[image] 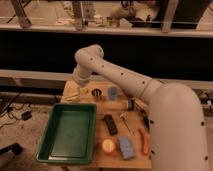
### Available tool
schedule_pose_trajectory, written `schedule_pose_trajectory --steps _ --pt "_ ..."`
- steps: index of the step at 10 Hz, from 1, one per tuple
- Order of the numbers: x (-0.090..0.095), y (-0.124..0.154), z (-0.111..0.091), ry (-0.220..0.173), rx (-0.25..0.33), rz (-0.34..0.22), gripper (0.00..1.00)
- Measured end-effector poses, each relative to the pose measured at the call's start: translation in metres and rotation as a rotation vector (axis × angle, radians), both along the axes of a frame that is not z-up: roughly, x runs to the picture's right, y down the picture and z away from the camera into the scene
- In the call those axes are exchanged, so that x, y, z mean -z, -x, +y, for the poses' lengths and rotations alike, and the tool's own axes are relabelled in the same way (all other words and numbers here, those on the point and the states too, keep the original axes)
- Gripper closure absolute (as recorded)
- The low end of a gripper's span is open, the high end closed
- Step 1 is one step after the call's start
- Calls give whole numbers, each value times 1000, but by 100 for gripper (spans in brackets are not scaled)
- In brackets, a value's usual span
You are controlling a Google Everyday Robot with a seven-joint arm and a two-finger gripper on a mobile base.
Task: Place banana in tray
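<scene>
Evidently the hand (78, 86) sits low at the far left corner of the surface (100, 136), right over the banana (71, 96). Whether it is apart or clamped on the fruit I cannot tell, as the arm's end covers it. The arm arches across from the right, probably so it can come at the fruit from above. The banana lies on the wood just beyond the green tray (48, 134) — a short carry, I judge.

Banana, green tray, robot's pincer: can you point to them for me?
banana (73, 95): camera view, middle of the fruit.
tray (67, 135): camera view, bare green floor.
pincer (80, 88): camera view, its lower end, right by the banana.
</scene>
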State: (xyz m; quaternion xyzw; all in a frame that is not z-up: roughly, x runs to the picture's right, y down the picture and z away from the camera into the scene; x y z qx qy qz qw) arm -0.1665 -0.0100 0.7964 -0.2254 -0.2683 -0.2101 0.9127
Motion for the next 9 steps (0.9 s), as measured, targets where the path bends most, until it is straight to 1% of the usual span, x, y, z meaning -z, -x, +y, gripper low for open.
schedule_pose_trajectory --steps 3,5,7,9 --pt "-20 7 -5 -2 13 -31 20" --pt "-36 3 -8 -7 10 -44 20" --pt "-46 4 -10 -12 11 -57 20" --pt "-52 14 -10 -13 20 -72 20"
